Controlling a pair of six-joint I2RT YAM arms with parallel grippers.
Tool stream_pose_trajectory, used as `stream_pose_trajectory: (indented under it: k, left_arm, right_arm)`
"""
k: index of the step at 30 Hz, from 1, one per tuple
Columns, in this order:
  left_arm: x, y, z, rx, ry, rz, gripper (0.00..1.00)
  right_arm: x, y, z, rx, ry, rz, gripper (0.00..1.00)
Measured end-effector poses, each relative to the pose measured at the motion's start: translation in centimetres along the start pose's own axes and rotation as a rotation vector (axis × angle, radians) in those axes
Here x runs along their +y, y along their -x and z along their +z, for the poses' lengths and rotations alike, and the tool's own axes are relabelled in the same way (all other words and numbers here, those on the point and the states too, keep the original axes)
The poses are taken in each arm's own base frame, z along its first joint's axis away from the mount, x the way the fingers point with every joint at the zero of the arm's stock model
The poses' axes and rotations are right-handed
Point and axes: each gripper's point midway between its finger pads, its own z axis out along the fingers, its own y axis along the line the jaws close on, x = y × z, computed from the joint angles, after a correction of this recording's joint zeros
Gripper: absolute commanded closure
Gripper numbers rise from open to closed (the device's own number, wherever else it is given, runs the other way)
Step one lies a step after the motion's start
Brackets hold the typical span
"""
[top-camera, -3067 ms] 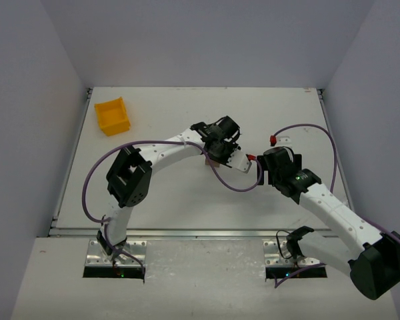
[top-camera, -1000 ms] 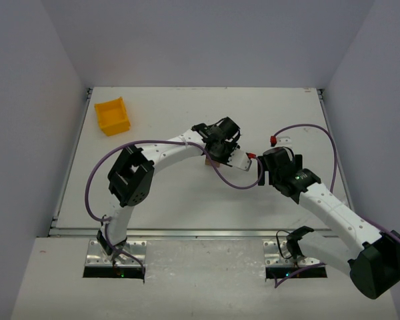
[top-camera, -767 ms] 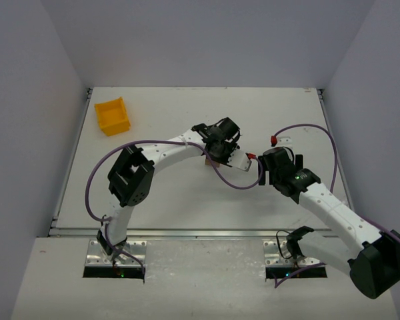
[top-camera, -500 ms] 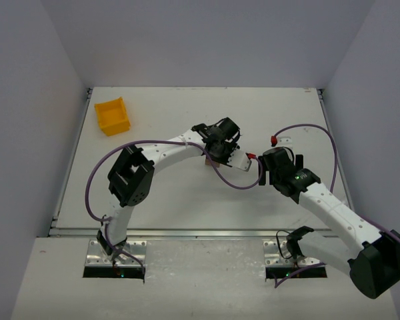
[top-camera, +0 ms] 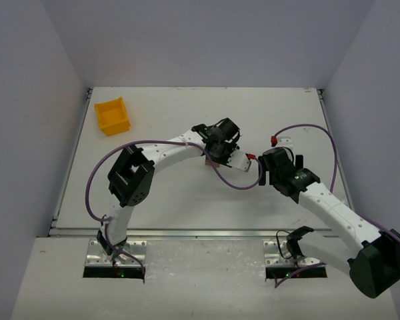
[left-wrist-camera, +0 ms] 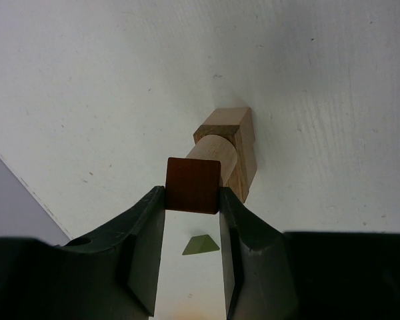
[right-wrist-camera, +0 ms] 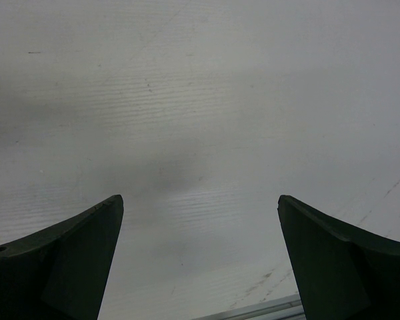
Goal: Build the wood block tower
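Over the wood block tower (left-wrist-camera: 230, 150), our left gripper (left-wrist-camera: 192, 195) stays clamped on the dark red block (left-wrist-camera: 194, 185), not yet placed; our right gripper (right-wrist-camera: 199, 198) gapes empty.

Yellow plastic bin (top-camera: 112, 116): open-topped, stands on the far left part of the table, close to the left wall. White table (top-camera: 173, 200): matte top with faint scuffs and dark specks, edged along its near side by a metal rail (top-camera: 187, 233). Plain pale grey walls (top-camera: 207, 40): enclose the table at left, back and right.
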Motion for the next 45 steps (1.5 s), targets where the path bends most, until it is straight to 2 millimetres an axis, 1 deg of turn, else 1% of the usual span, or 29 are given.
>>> stream_pose_trajectory:
  k: [3, 5, 11, 17, 18, 20, 21, 22, 24, 27, 32, 35, 38, 41, 43, 45]
  left_arm:
    - [0.0, 0.0, 0.0, 0.001, 0.000, 0.000, 0.75]
    - [0.0, 0.0, 0.0, 0.001, 0.000, 0.000, 0.71]
    - [0.1, 0.0, 0.0, 0.002, 0.005, 0.000, 0.52]
    - [0.1, 0.0, 0.0, 0.001, 0.007, -0.005, 0.48]
    - [0.2, 0.0, 0.0, 0.000, 0.008, -0.006, 0.46]
    - [0.2, 0.0, 0.0, -0.001, 0.011, -0.008, 0.36]
    - [0.2, 0.1, 0.0, -0.001, 0.013, -0.012, 0.28]
    - [0.2, 0.1, 0.0, -0.002, 0.013, -0.015, 0.03]
    - [0.2, 0.1, 0.0, -0.003, 0.010, -0.017, 0.00]
    - [0.1, 0.2, -0.2, -0.008, 0.001, -0.026, 0.00]
    - [0.3, 0.8, -1.4, -0.042, -0.017, -0.057, 0.00]
    - [0.9, 0.8, -3.4, -0.087, -0.009, -0.105, 0.00]
    - [2.3, 0.1, -6.9, -0.153, 0.043, -0.188, 0.00]
    - [5.2, -1.4, -11.9, -0.239, 0.180, -0.312, 0.00]
    - [7.9, -2.7, -16.0, -0.298, 0.344, -0.406, 0.00]
    - [9.8, -3.9, -19.7, -0.351, 0.511, -0.516, 0.00]
  right_arm:
    - [0.0, -0.1, 0.1, 0.004, -0.001, -0.002, 0.01]
    - [0.0, -0.1, 0.1, 0.005, -0.002, -0.002, 0.01]
    - [0.0, -0.1, 0.1, 0.005, -0.002, 0.000, 0.01]
    - [0.0, -0.1, 0.1, 0.005, -0.001, 0.001, 0.01]
    - [0.0, -0.1, 0.1, 0.005, -0.002, 0.001, 0.01]
    - [0.0, -0.1, 0.1, 0.007, -0.002, 0.000, 0.01]
    - [0.0, -0.1, 0.1, 0.007, -0.002, 0.000, 0.01]
    - [0.0, -0.2, 0.1, 0.007, -0.002, -0.001, 0.01]
    - [0.0, -0.1, 0.1, 0.007, -0.002, -0.001, 0.01]
    - [0.0, -0.2, 0.1, 0.008, -0.001, -0.002, 0.01]
    - [0.2, -0.2, 0.1, 0.010, 0.010, -0.004, 0.01]
    - [0.7, -0.1, -0.1, 0.006, 0.045, -0.010, 0.01]
    - [1.6, 0.1, -0.6, -0.009, 0.118, -0.017, 0.01]
    - [3.1, 0.6, -1.1, -0.029, 0.213, -0.035, 0.01]
    - [4.4, 0.9, -1.4, -0.041, 0.286, -0.051, 0.01]
    - [5.6, 1.2, -1.5, -0.050, 0.353, -0.070, 0.01]
